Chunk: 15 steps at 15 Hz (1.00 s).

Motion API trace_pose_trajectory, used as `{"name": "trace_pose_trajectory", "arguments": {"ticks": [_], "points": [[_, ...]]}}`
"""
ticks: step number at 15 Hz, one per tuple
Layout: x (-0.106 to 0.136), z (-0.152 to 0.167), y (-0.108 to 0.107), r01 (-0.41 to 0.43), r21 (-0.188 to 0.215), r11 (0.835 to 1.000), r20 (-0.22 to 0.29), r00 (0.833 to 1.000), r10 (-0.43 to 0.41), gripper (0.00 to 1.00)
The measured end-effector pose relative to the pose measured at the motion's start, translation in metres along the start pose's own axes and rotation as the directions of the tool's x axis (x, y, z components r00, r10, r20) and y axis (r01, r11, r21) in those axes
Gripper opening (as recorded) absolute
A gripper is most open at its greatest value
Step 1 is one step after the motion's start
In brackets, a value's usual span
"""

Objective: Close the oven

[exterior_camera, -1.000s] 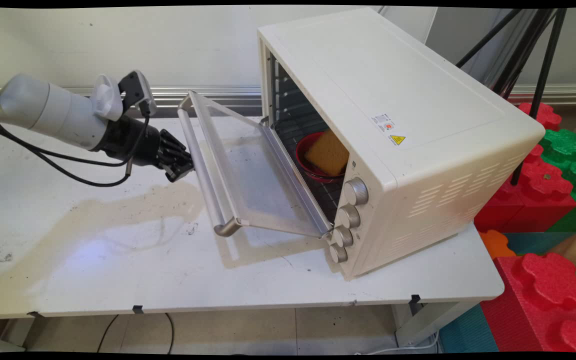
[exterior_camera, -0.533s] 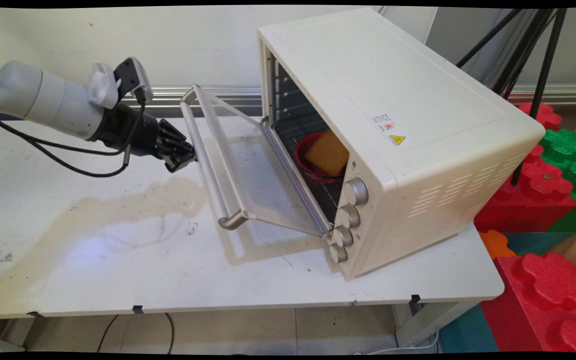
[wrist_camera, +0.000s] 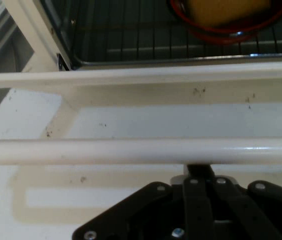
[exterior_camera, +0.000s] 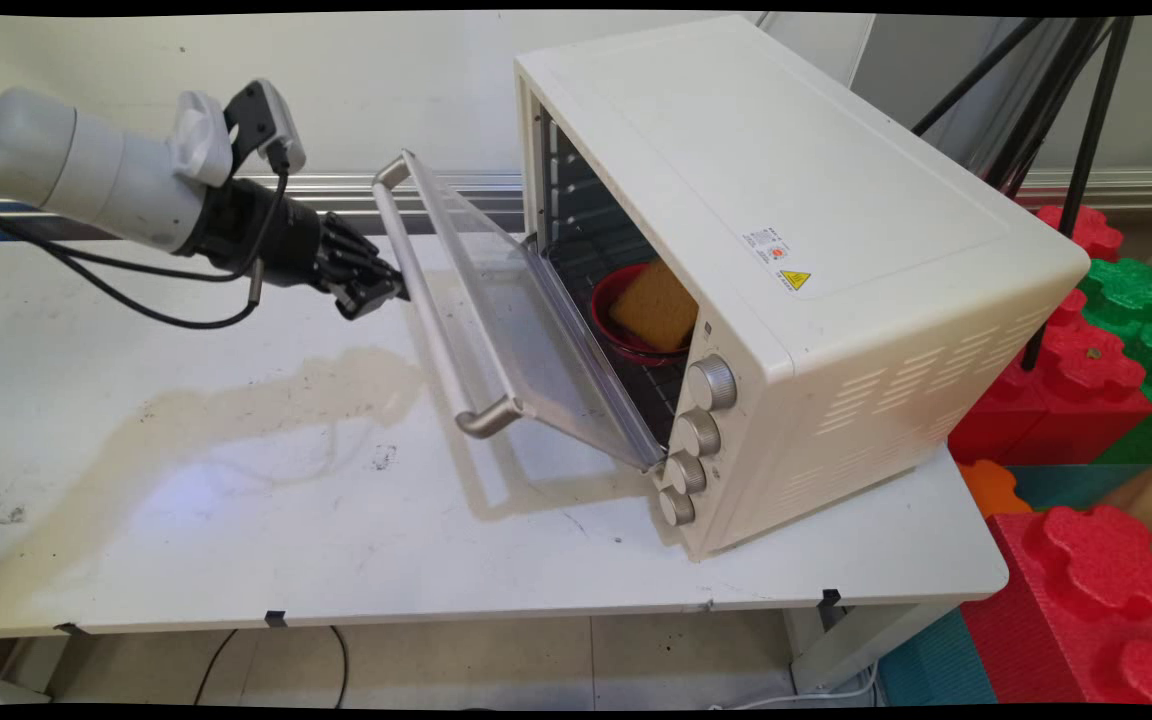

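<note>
A cream toaster oven [exterior_camera: 786,200] stands on the white table [exterior_camera: 236,520], its glass door [exterior_camera: 516,320] tilted half open. My gripper [exterior_camera: 381,290] is shut, and its tips press against the underside of the door's metal handle [exterior_camera: 436,300] without holding it. In the hand view the handle [wrist_camera: 131,150] runs across just beyond the gripper [wrist_camera: 199,172], whose fingers are closed together. Inside on the wire rack [wrist_camera: 131,40] sits a red bowl [exterior_camera: 616,300] with a yellow sponge [exterior_camera: 654,305] in it; the bowl [wrist_camera: 231,30] and the sponge [wrist_camera: 226,10] also appear in the hand view.
Three silver knobs and a fourth [exterior_camera: 696,432] run down the oven's front right. My arm's brownish shadow [exterior_camera: 236,410] spreads over the table left of the door. Red and green foam blocks [exterior_camera: 1086,380] and black tripod legs [exterior_camera: 1066,120] stand off the table's right end.
The door has swung upward from nearly level to a steeper tilt. My gripper has risen and moved right, staying against the handle.
</note>
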Motion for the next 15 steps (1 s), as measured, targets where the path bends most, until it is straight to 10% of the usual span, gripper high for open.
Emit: {"name": "trace_pose_trajectory", "arguments": {"ticks": [15], "points": [[0.051,-0.005,-0.012,-0.023,0.008,1.000,-0.092,0.996,0.024,0.00]]}}
